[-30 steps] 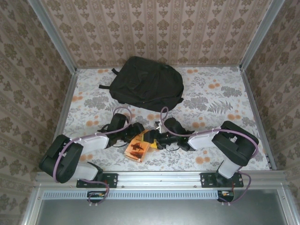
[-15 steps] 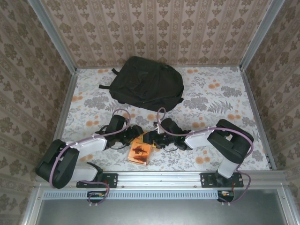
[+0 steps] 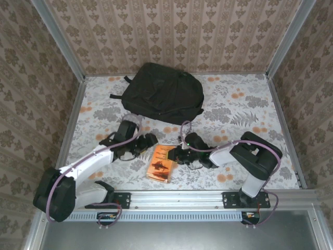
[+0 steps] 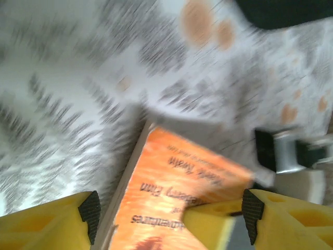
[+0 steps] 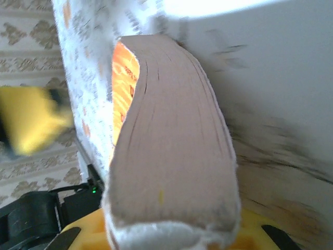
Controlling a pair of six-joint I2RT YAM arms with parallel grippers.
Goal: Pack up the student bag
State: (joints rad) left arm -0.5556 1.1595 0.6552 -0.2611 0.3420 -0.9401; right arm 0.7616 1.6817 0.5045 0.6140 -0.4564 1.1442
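The student bag [image 3: 161, 94] lies flat and closed at the back of the table; a dark corner of it [image 4: 283, 11] shows in the left wrist view. An orange paperback book [image 3: 162, 163] lies near the front edge between the arms. My right gripper [image 3: 176, 155] is shut on the book's right edge, and the pale page block [image 5: 171, 156] stands between its jaws [image 5: 171, 240]. My left gripper [image 3: 147, 141] is open just left of the book and apart from it. The book's cover [image 4: 177, 187] lies beyond its spread fingertips [image 4: 171, 211].
The flowered table top [image 3: 244, 112] has free room right of the bag and along the left side. A metal rail [image 3: 177, 197] runs along the near edge. Patterned walls enclose the other three sides.
My left gripper has let go, opened wider and drawn back to the left. My right gripper has closed on the book's edge, and the book has shifted slightly right.
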